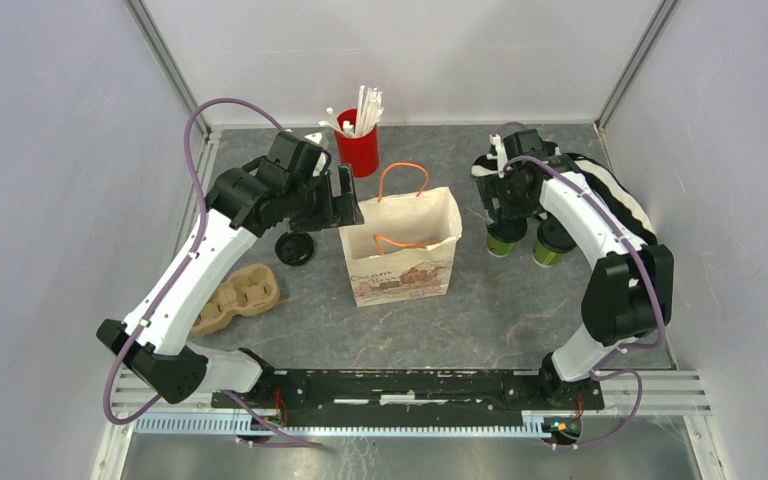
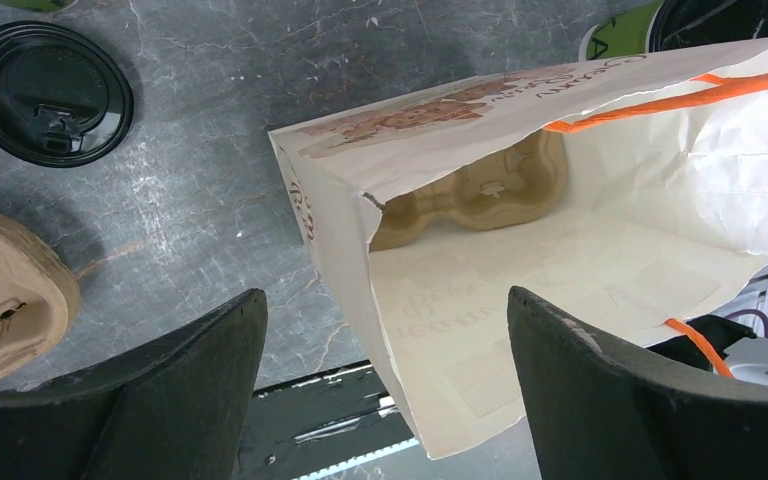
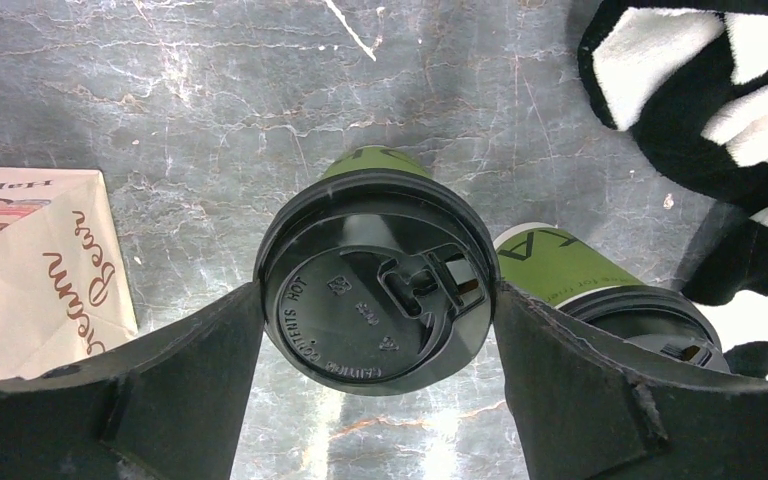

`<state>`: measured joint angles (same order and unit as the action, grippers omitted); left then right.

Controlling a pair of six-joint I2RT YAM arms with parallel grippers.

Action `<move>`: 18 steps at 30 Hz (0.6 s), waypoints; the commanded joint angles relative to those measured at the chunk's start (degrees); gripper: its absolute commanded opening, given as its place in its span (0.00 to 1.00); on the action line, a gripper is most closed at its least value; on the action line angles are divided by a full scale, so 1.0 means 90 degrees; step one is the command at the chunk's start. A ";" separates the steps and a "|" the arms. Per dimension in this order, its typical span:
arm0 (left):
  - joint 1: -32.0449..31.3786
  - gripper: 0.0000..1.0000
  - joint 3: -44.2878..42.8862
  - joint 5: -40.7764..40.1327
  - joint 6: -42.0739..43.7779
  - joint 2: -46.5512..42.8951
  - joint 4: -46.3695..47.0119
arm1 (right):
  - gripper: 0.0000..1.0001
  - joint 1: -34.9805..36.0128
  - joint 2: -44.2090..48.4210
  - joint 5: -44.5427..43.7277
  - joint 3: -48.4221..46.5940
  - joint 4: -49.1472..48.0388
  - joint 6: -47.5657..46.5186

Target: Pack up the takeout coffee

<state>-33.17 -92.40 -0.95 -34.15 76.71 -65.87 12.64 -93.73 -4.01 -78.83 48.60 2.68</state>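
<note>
Two green paper cups with black lids stand to the right of the paper bag (image 1: 405, 245). My right gripper (image 1: 508, 212) is shut on the left cup (image 1: 505, 240); in the right wrist view its fingers (image 3: 210, 350) press both sides of that cup's lid (image 3: 375, 285). The second cup (image 1: 552, 245) stands just to the right and also shows in the right wrist view (image 3: 600, 285). My left gripper (image 1: 345, 195) is open and straddles the bag's left wall (image 2: 345, 250). A cardboard cup carrier (image 2: 480, 190) lies inside the bag.
A second cardboard carrier (image 1: 238, 298) lies left of the bag, with a loose black lid (image 1: 295, 248) near it. A red cup of white sticks (image 1: 357, 140) stands behind the bag. A black-and-white cloth (image 1: 610, 195) lies at the right behind the cups.
</note>
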 commanded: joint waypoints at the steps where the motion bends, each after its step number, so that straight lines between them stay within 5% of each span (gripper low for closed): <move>1: 0.0047 0.95 -0.0107 0.0076 0.0308 0.0007 0.0154 | 0.88 -0.0012 -0.0084 -0.0005 0.0118 -0.0198 -0.0111; 18: 0.0091 0.93 -0.0056 0.0238 0.0347 0.0043 0.0132 | 0.76 -0.0008 0.0441 0.0041 0.0303 -0.0263 -0.0094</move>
<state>-32.71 -92.40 -0.38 -33.67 77.32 -65.87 12.62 -91.96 -3.81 -76.49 46.44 2.55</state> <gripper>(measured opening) 0.936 0.805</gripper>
